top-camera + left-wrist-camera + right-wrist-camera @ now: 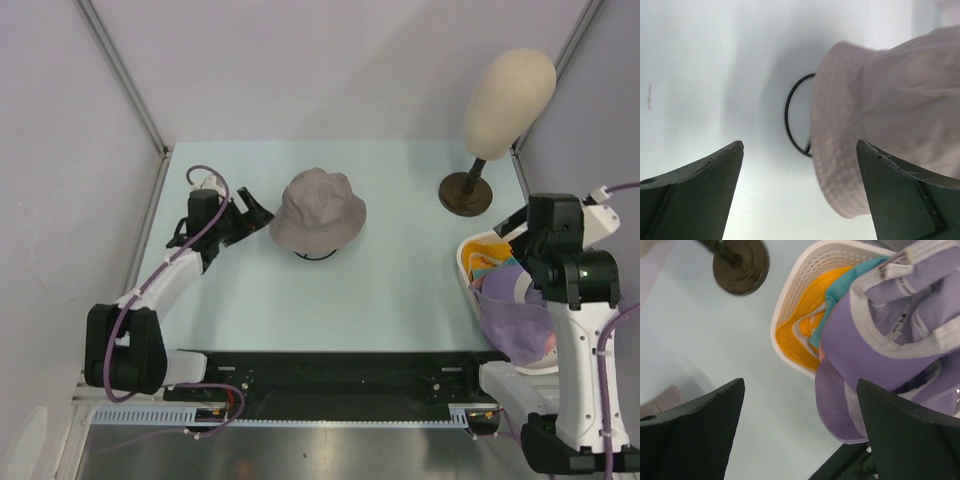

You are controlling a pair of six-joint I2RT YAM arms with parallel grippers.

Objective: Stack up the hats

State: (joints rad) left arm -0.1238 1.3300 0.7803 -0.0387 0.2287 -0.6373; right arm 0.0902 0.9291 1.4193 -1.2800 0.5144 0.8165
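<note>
The taupe bucket hat [317, 210] sits mid-table, just right of the left gripper [258, 213], jaws spread and empty; the orange hat [790, 335] and teal hat [840, 290] lie in the basket [790, 305] under the right gripper [800, 385], likewise spread empty

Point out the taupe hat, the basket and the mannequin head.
taupe hat [317, 205]: top external view, on its crown.
basket [805, 271]: right wrist view, on its perforated wall.
mannequin head [510, 98]: top external view, on the head's middle.
</note>
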